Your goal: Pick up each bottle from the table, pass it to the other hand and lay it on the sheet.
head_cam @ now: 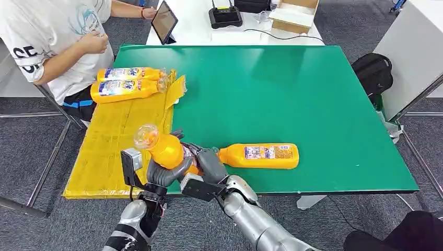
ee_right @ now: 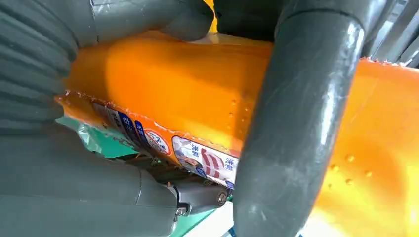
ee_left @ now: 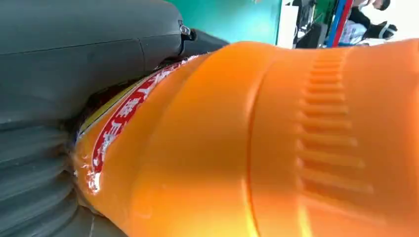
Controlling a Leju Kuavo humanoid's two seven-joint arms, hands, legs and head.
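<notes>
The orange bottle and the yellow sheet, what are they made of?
The orange bottle, held by both hands, looks like glossy plastic: smooth, shiny, with moulded ridges and a clear cap. The yellow sheet looks like thin crinkly plastic film, though it could be paper.

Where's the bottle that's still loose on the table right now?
In the head view, the loose bottle lies on its side on the green table near the front edge, just right of the right hand.

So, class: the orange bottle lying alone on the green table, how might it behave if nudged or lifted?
The lone bottle lies on its side, so it may roll if nudged. It looks full, so it is probably heavy for its size. Its glossy plastic could be slippery.
</notes>
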